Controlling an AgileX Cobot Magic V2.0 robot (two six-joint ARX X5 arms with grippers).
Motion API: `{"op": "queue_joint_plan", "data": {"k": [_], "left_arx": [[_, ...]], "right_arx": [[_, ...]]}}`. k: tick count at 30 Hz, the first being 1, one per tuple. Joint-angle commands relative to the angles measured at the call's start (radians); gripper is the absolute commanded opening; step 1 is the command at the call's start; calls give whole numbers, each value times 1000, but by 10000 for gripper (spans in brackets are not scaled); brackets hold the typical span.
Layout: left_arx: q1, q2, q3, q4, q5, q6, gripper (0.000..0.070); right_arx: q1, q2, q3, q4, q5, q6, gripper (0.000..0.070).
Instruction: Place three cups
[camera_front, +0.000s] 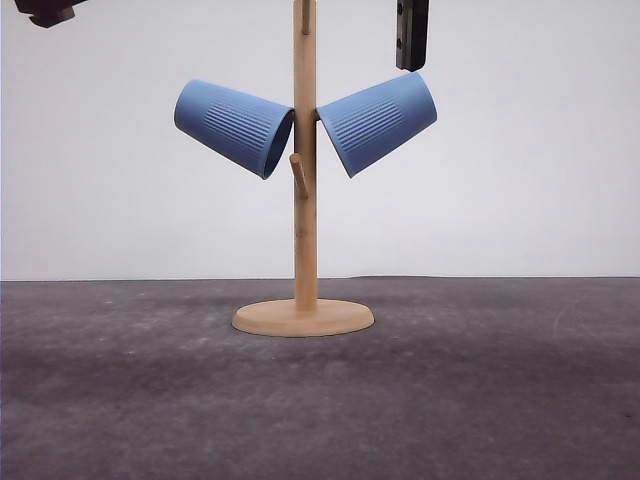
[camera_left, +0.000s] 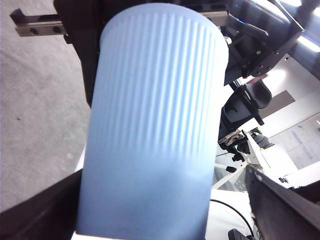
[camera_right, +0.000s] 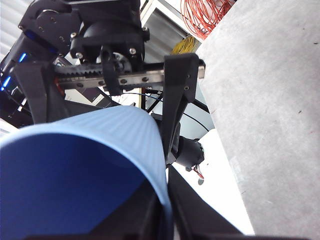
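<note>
With two cups (camera_front: 235, 127) (camera_front: 377, 122) hanging on the wooden stand (camera_front: 304, 200), I keep the right gripper clamped on the third cup (camera_left: 155, 125), align its mouth with the free peg (camera_front: 298, 174); the left gripper is open.

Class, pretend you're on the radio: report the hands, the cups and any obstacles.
Left hand open. Right hand shut on third cup. Two cups on wooden stand; left cup hanging free. Nothing blocking.
</note>
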Motion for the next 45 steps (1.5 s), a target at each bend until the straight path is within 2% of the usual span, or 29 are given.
{"op": "queue_joint_plan", "data": {"k": [1,9,15,28,33,34,41,45], "left_arx": [[-5,12,8,12,16,30,604],[-6,12,8,11,13,36,580],[-6,12,8,11,13,37,426],[-9,12,8,11,14,40,425],[-9,12,8,11,14,41,425],[-9,12,8,11,14,42,425],[-9,12,8,11,14,45,425],[-9,12,8,11,14,47,424]], "right_arx": [[10,13,15,10,-7,12,0],[20,13,15,10,-14,14,0],[24,13,15,10,-16,15,0],[24,13,15,11,-16,10,7],[23,13,15,11,-16,7,147],[23,13,15,11,-16,7,157],[20,13,15,11,-12,-2,176],[-10,12,15,10,-12,-13,178]]}}
